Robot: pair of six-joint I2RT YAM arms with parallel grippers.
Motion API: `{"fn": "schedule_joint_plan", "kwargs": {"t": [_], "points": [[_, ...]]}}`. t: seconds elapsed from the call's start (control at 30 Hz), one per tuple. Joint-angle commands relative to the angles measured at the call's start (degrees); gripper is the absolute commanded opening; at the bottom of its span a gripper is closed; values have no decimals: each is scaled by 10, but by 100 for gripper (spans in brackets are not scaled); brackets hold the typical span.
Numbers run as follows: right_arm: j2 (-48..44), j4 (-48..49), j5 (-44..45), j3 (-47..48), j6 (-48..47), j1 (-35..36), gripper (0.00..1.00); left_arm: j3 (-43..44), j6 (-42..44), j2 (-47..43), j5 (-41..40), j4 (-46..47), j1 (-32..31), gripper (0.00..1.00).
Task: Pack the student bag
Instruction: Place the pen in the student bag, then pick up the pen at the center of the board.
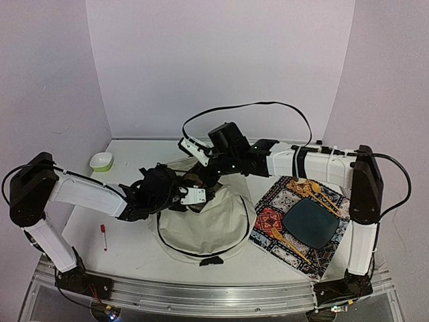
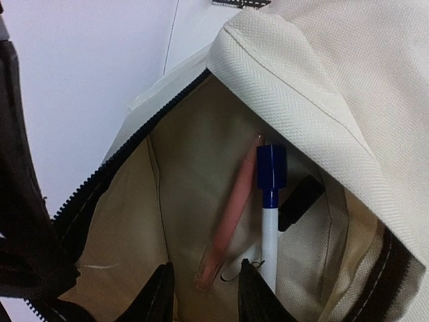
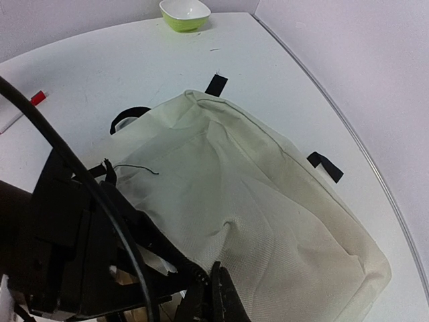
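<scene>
Gaping student bag [image 2: 322, 87] at left fingers [image 2: 159, 296]

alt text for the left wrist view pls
An open cream bag seen down through its mouth, with a pink pen and a blue-capped white marker lying side by side inside. The left tool shows two dark tips standing apart at the bottom edge, flanking the pen's near end.

Top camera looks down from high behind the near edge over the whole table [image 1: 134, 251]. Left wrist peers close into the open bag [image 2: 322, 80]; right wrist looks across its outside. All three share it.
</scene>
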Motion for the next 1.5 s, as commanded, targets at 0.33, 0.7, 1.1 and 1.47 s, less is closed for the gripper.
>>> {"fn": "schedule_joint_plan", "kwargs": {"t": [0.33,0.7,1.1,1.47], "points": [[-43,35,-14,29,5,5,1,-86,-244,-217,-2,17,-14,50],[-39,35,-16,33,5,5,1,-130,-500,-314,-179,-24,-13,73],[-37,35,-18,29,6,5,0,-20,-937,-286,-241,-422,22,84],[-38,36,-19,25,4,4,0,-73,-1134,-320,-97,-512,97,82]]}}
